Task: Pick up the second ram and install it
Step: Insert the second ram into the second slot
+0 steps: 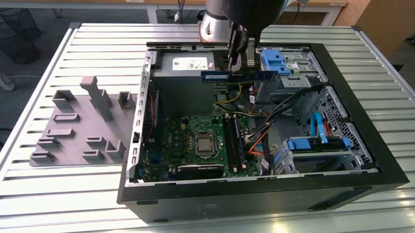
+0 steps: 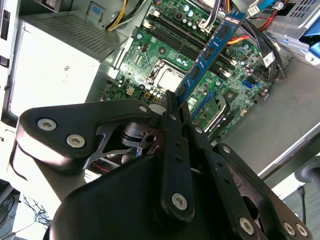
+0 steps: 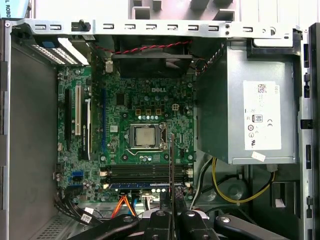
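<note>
The second ram (image 1: 238, 75) is a thin blue stick with dark chips. It hangs level above the open computer case, over the power supply end, with my gripper (image 1: 238, 67) shut on its middle. In the second wrist view the ram (image 2: 212, 47) sticks out from between the fingers (image 2: 170, 112) over the green motherboard (image 2: 165, 55). The first wrist view has the ram (image 3: 171, 165) edge-on as a thin dark line crossing the long black memory slots (image 3: 145, 175) beside the processor socket (image 3: 145, 136).
The grey holder tray (image 1: 77, 126) lies on the slatted table at the exterior view's left. Inside the case are the grey power supply (image 1: 184, 63), blue-handled drive cages (image 1: 311, 145) and loose cables (image 1: 259, 116) near the slots (image 1: 233, 141).
</note>
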